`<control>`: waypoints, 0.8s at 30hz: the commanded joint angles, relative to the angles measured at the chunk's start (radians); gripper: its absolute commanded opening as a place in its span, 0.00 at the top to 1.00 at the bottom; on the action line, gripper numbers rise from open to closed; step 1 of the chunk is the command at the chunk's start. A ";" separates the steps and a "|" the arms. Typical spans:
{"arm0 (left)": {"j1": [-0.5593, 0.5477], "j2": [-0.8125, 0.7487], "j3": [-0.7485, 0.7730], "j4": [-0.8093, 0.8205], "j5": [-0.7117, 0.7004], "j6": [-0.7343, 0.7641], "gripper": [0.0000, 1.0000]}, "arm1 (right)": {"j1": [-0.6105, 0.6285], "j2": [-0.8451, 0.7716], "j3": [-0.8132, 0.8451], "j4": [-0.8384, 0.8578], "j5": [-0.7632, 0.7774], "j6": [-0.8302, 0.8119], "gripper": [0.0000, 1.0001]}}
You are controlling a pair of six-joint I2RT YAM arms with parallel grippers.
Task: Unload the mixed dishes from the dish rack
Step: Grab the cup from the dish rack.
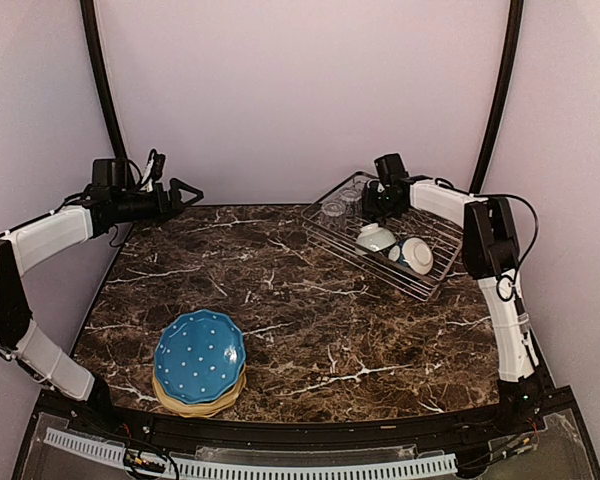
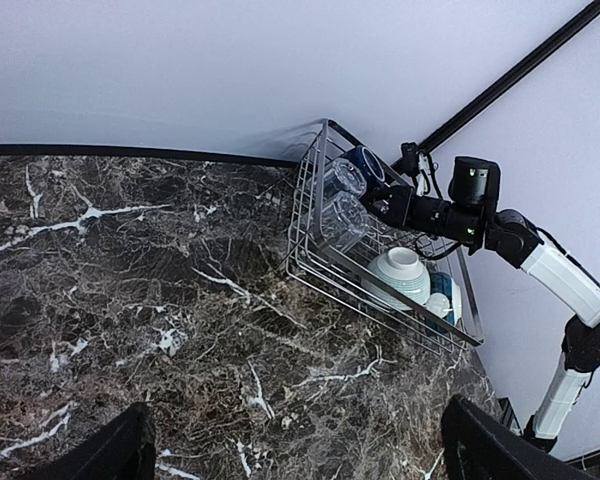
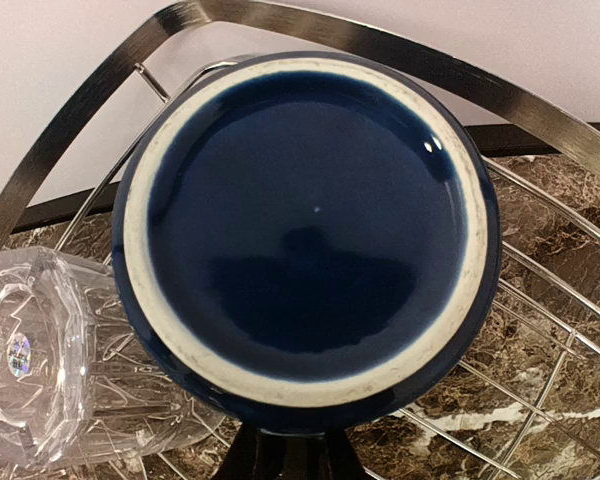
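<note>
Glossy navy mug [image 3: 310, 230], its pale unglazed foot ring facing the right wrist camera, sits in the far corner of the silver wire dish rack [image 2: 310, 200] beside a clear glass tumbler [image 3: 40, 350], the right gripper [image 2: 378, 205] closed on it and holding it, the left gripper [image 1: 188, 190] spread wide well apart.

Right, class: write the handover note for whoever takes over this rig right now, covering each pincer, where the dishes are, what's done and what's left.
The left pincer is open and empty, held above the table's far left, away from the dishes.
The right pincer is at the navy mug in the dish rack; it is gripping the mug.
Done: plates stacked at the near left, blue dotted plate on top.
Left: navy mug, two glass tumblers and two white bowls, all in the dish rack.
</note>
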 commanded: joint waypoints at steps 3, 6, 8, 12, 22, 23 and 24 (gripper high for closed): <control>-0.010 0.011 0.011 -0.041 -0.006 0.028 0.01 | -0.014 -0.135 -0.031 0.164 -0.057 -0.166 1.00; -0.013 0.025 0.013 -0.045 -0.005 0.030 0.01 | -0.017 -0.179 -0.049 0.191 -0.084 -0.223 1.00; -0.015 0.032 0.013 -0.045 0.001 0.027 0.01 | -0.016 -0.209 -0.067 0.213 -0.094 -0.260 1.00; -0.018 0.041 0.014 -0.037 0.015 0.016 0.01 | -0.025 -0.262 -0.093 0.215 -0.093 -0.289 1.00; -0.044 0.034 -0.014 0.018 0.020 0.028 0.01 | -0.032 -0.520 -0.323 0.249 -0.208 -0.247 1.00; -0.050 0.033 -0.018 0.049 0.030 0.020 0.01 | -0.032 -0.559 -0.361 0.260 -0.251 -0.231 1.00; -0.066 0.033 -0.026 0.070 0.057 -0.009 0.01 | -0.032 -0.593 -0.403 0.275 -0.299 -0.209 1.00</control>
